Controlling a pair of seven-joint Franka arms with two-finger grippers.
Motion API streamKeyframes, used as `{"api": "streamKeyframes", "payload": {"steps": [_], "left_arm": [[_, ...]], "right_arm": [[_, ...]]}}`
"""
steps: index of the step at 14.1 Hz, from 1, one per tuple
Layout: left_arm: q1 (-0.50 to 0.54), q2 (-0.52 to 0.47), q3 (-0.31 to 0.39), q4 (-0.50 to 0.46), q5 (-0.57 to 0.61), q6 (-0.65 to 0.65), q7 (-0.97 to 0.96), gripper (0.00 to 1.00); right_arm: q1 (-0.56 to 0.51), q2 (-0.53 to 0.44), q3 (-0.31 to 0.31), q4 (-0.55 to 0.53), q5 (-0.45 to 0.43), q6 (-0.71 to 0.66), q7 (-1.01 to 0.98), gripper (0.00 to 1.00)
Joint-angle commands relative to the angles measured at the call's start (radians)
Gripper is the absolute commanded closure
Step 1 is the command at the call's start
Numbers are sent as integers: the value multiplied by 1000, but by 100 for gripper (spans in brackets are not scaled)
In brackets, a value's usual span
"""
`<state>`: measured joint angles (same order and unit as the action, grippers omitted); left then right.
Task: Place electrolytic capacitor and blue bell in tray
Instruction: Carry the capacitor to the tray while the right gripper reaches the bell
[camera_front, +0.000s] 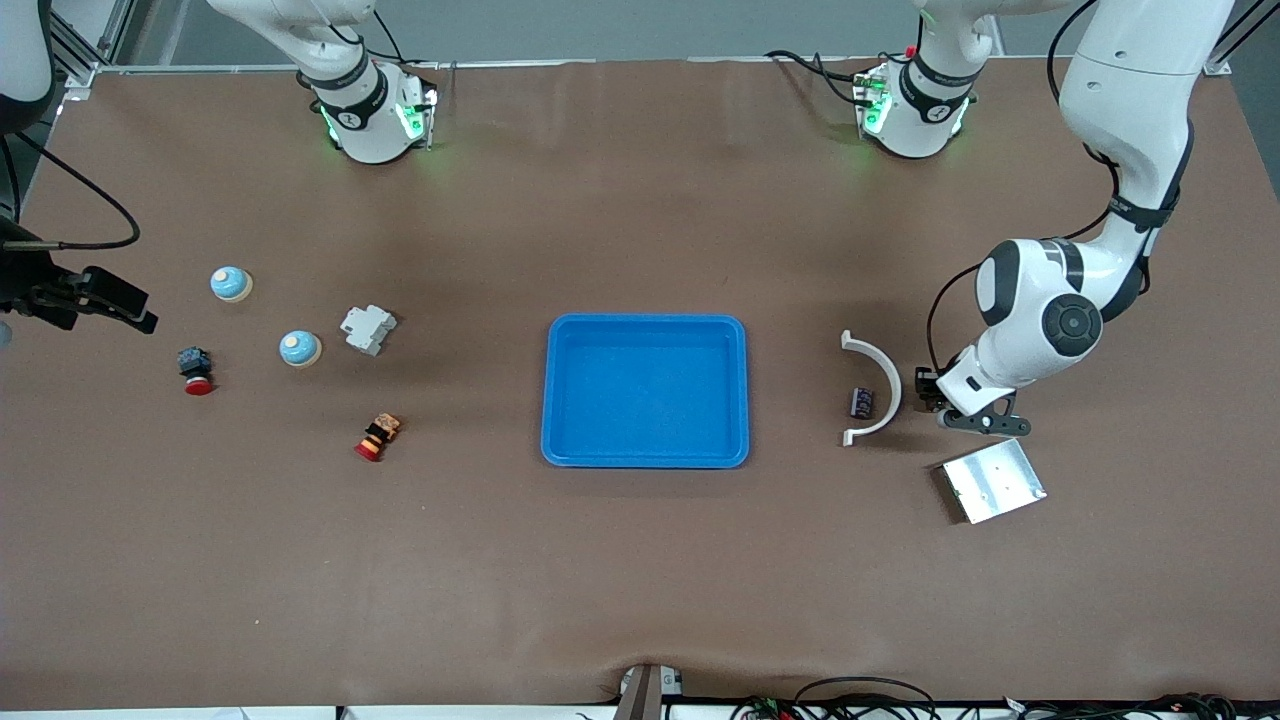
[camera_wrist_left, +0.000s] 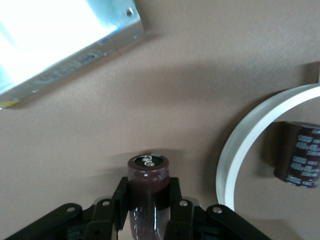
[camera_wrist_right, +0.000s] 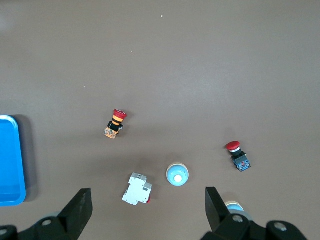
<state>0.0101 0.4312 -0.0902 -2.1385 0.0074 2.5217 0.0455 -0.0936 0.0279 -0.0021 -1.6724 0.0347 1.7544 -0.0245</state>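
The bright-blue tray (camera_front: 560, 400) lies empty at mid-table. My left gripper (camera_front: 985, 422) is low over the table between a white curved piece and a silver plate. The left wrist view shows it (camera_wrist_left: 148, 192) shut on a dark maroon electrolytic capacitor (camera_wrist_left: 147, 172). A second dark capacitor (camera_front: 862, 402) lies inside the white curve and also shows in the left wrist view (camera_wrist_left: 300, 162). Two blue bells (camera_front: 231, 284) (camera_front: 299, 348) stand toward the right arm's end. My right gripper (camera_front: 140, 318) hangs open and empty high over that end; its wrist view (camera_wrist_right: 147, 196) shows both bells (camera_wrist_right: 177, 175).
The white curved piece (camera_front: 893, 375) and the silver metal plate (camera_front: 992, 480) lie close to my left gripper. A white circuit breaker (camera_front: 368, 329) and two red push buttons (camera_front: 195, 370) (camera_front: 378, 438) lie near the bells.
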Motion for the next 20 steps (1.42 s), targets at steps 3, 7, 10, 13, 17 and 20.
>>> {"api": "streamKeyframes", "payload": {"steps": [3,7,10,13,17,20], "left_arm": [[-15,-147,-9,55,16,-268,-93,100],[-12,-223,-118,100,-10,-391,-402,100],[-13,-230,-230,121,-46,-392,-626,100],[-19,-203,-322,149,-47,-389,-826,100],[-91,-93,-370,209,-37,-348,-1007,100],[-145,-5,-368,229,5,-239,-1166,100]], "right_arm": [[-9,-29,7,-27,-1,13,11,0],[-9,-29,7,-29,-1,13,11,0],[-9,-29,7,-29,-1,16,11,0],[-9,-31,7,-29,-1,16,11,0],[-8,-29,7,-32,-1,17,11,0],[-6,-29,8,-41,-1,19,11,0]]}}
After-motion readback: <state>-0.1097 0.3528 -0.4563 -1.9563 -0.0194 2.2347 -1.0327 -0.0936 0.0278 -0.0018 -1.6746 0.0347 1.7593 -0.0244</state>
